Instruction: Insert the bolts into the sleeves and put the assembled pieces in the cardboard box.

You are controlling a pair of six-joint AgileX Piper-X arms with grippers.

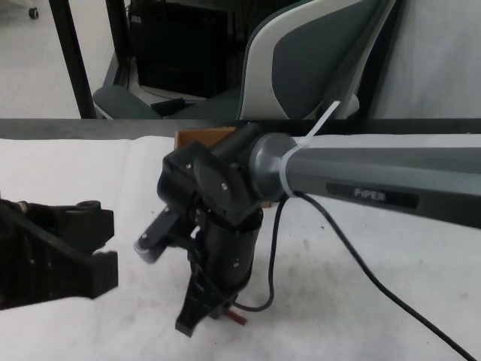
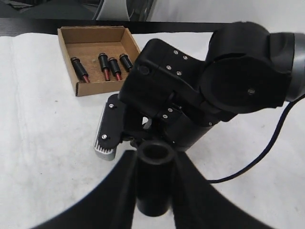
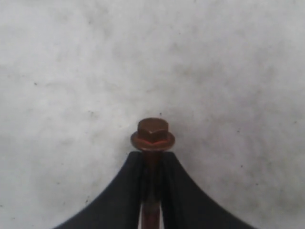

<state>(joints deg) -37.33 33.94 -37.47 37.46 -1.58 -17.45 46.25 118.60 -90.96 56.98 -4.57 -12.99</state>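
Observation:
My left gripper [image 2: 155, 164] is shut on a black sleeve [image 2: 153, 183], held upright with its open end toward the camera. My right gripper [image 3: 152, 157] is shut on the shank of a copper-coloured bolt [image 3: 152, 133], whose hex head sticks out past the fingertips just above the white cloth. In the high view the right gripper [image 1: 204, 310] points down at the bench's middle, with the bolt [image 1: 237, 318] at its tip. The left arm [image 1: 52, 256] sits at the left. The cardboard box [image 2: 102, 89] holds several assembled pieces [image 2: 106, 67] and lies beyond the right wrist [image 2: 190, 95].
White cloth [image 1: 391, 226] covers the bench. A black cable [image 1: 361, 263] trails from the right arm across the cloth to the near right. The box [image 1: 201, 137] stands near the bench's far edge, partly behind the right arm. An office chair [image 1: 316, 60] stands behind the bench.

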